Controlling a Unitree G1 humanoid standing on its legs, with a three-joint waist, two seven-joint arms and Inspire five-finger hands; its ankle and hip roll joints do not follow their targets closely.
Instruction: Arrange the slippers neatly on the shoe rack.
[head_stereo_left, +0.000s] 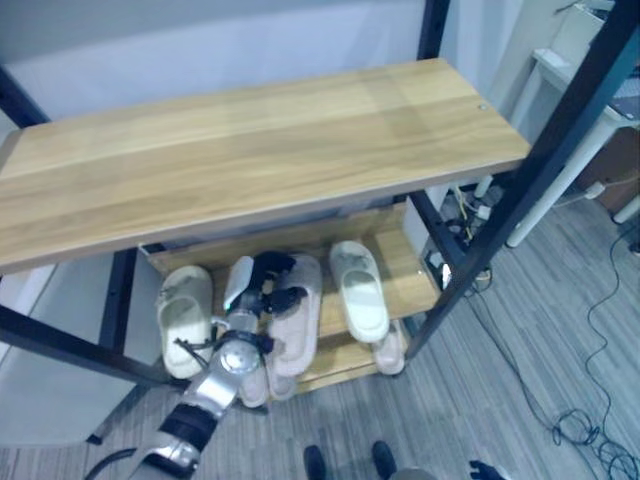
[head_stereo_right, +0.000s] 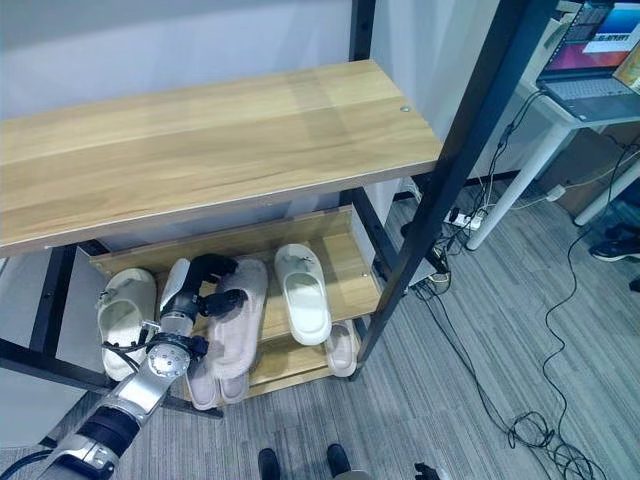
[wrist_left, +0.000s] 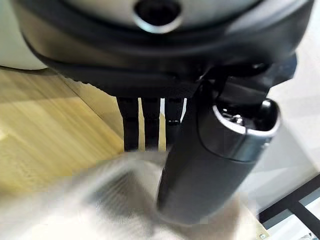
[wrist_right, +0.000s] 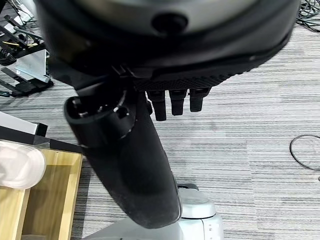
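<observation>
Both head views look steeply down from above the shoe rack (head_stereo_left: 250, 150), its top shelf nearest and the lower shelves toward 6 o'clock. They share the rack, the slippers (head_stereo_right: 300, 290) and the striped floor (head_stereo_left: 520, 390); the right eye view reaches further toward 3 o'clock, taking in a laptop (head_stereo_right: 600, 50). The left wrist view sits very close behind the left hand (wrist_left: 215, 150), facing along its fingers (wrist_left: 145, 122) onto a wooden shelf board (wrist_left: 50, 140). The right wrist view looks past the right hand (wrist_right: 130, 165) down at the floor.

Two white slippers (head_stereo_right: 303, 291) (head_stereo_right: 124, 316); fuzzy beige slippers (head_stereo_right: 238, 315), count unclear.
</observation>
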